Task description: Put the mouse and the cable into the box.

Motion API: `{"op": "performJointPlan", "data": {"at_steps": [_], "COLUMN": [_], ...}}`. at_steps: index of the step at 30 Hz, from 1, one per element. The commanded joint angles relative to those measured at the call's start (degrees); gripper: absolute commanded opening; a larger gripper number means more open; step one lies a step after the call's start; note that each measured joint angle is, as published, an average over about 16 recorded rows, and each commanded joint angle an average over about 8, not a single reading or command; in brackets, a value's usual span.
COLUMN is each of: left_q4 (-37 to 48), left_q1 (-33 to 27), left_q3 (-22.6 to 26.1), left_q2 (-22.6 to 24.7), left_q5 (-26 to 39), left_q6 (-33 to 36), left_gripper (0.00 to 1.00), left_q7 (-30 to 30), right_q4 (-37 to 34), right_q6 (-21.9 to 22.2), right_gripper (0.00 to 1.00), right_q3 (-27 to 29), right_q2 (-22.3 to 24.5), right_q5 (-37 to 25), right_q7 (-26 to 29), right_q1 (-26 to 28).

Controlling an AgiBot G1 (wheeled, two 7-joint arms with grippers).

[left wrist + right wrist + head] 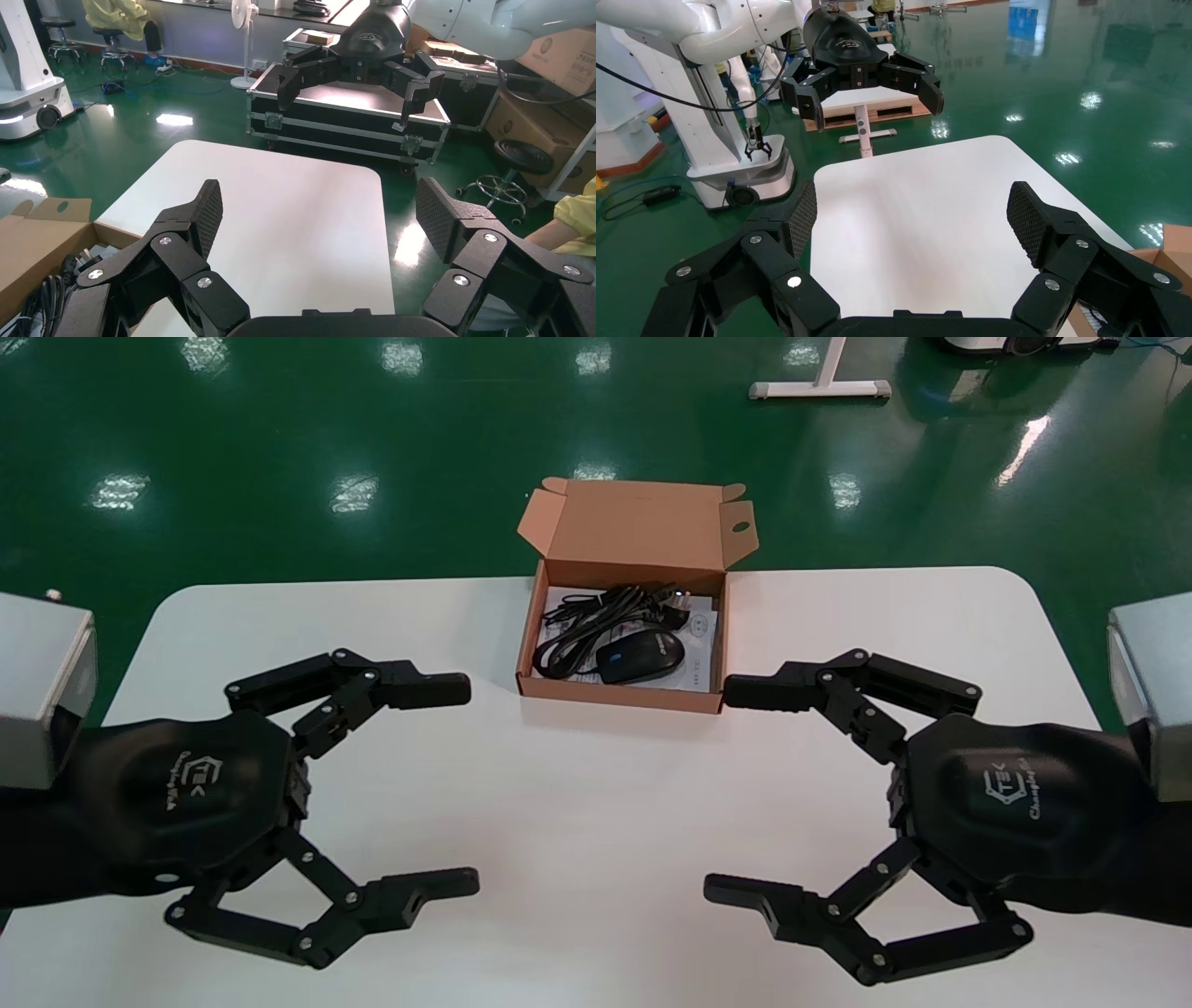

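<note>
Box (638, 528) of plain brown cardboard, lid flap raised, sits at twelve o'clock on the smooth white, round-cornered table (596, 822). Left gripper (470, 786) at its seven o'clock and right gripper (717, 790) at its five o'clock hover spread wide, holding nothing. Inside, the coiled black cable (596, 612) lies at eleven o'clock of the glossy oval black mouse (641, 657), both apart from either gripper

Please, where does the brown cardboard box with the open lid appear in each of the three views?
Head view: the brown cardboard box is in the middle, on the far side of the white rounded table.
Left wrist view: partly seen at the frame's edge, beside a finger of the black left pincer.
Right wrist view: only a corner shows, beside a finger of the black right pincer.
Shared landmark: the table.
</note>
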Motion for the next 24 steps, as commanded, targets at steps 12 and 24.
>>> {"op": "performJointPlan", "data": {"at_steps": [12, 24], "left_q4": [0.0, 0.0], "left_q1": [0.0, 0.0], "left_q3": [0.0, 0.0], "left_q2": [0.0, 0.0], "left_q5": [0.0, 0.0], "left_q6": [0.0, 0.0], "left_gripper": [1.00, 1.00], "left_q7": [0.0, 0.0], "right_q4": [0.0, 0.0], "right_q6": [0.0, 0.0], "right_gripper": [1.00, 1.00], "right_q3": [0.0, 0.0], "right_q2": [0.0, 0.0], "right_q5": [0.0, 0.0], "right_q7": [0.0, 0.0], "right_q1": [0.0, 0.0]}}
